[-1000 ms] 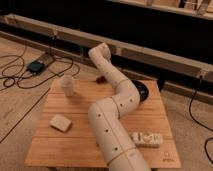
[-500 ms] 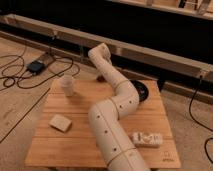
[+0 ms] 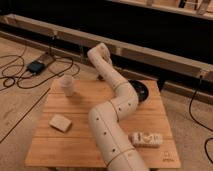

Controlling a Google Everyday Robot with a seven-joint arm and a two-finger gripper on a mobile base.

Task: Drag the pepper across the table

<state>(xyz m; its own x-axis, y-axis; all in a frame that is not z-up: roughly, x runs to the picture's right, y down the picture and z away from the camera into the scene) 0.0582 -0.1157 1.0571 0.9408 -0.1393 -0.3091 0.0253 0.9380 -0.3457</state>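
Observation:
The light wooden slatted table (image 3: 75,145) fills the middle of the camera view. My white arm rises from the near edge, bends over the table's centre and reaches to the far edge. The gripper (image 3: 101,75) hangs just below the arm's far end, over the back edge of the table, seen only as a small dark shape. The pepper is hidden; no dark red object shows anywhere on the tabletop.
A pale cup (image 3: 66,84) stands at the back left. A pale yellow wedge (image 3: 60,122) lies front left. A white packet (image 3: 146,139) lies front right. A black bowl (image 3: 141,91) sits behind the arm's elbow. Cables and a box (image 3: 36,66) are on the floor, left.

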